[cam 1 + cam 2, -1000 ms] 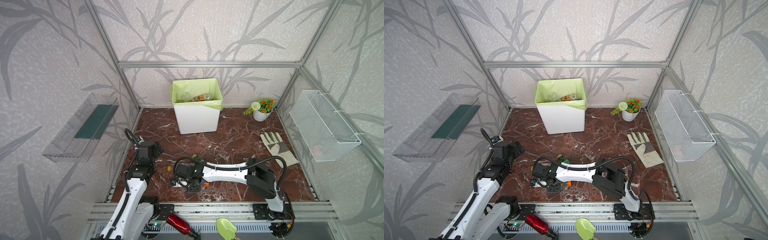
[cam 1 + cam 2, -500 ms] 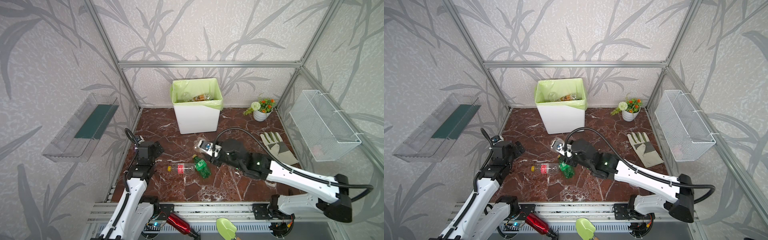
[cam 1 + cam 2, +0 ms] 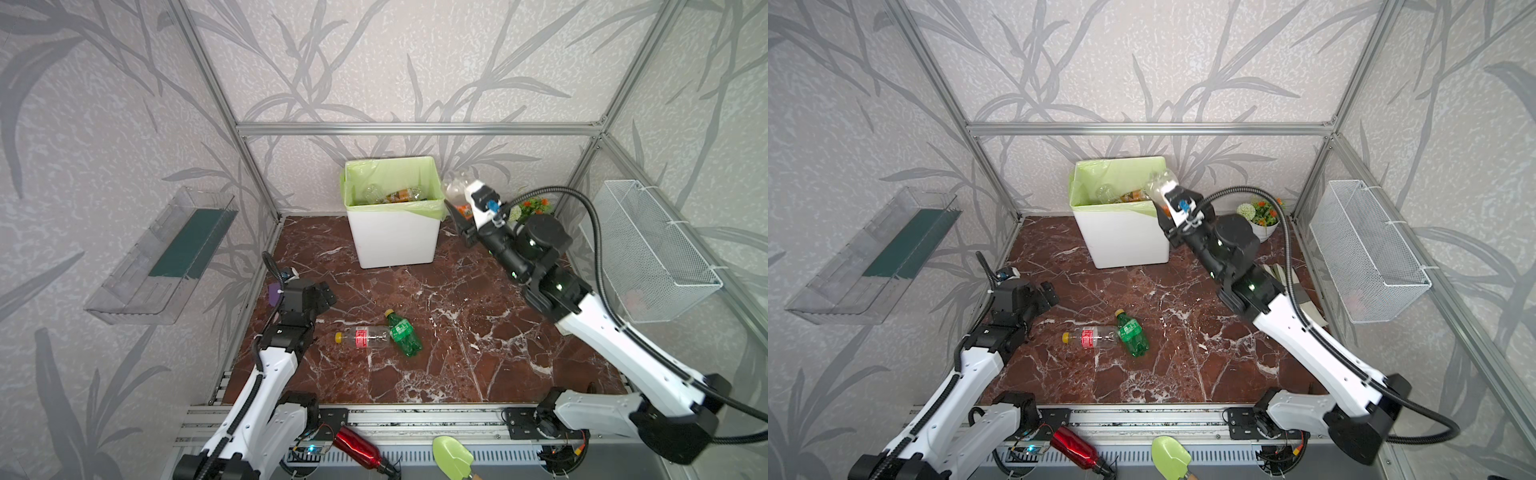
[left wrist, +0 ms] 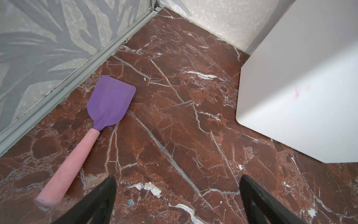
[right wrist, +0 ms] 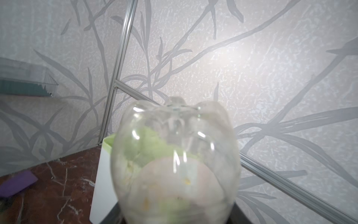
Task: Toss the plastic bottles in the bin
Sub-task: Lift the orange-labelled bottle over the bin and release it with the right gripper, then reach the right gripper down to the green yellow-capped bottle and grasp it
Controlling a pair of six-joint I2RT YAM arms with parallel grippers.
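My right gripper is shut on a clear plastic bottle, raised beside the right rim of the bin. The white bin has a green liner, and bottles lie inside it. Two more lie touching on the floor: a clear bottle with a red label and yellow cap, and a green bottle. My left gripper hangs open and empty over the floor at the left, apart from both.
A purple spatula with a pink handle lies by the left wall. A flower pot and a glove sit at the right. A wire basket and a clear tray hang on the side walls. A red metal bottle and a green scoop lie at the front rail.
My right arm has swung from the front left of the floor up and back to the bin's right rim, carrying the clear bottle. The left arm has moved slightly to the right.
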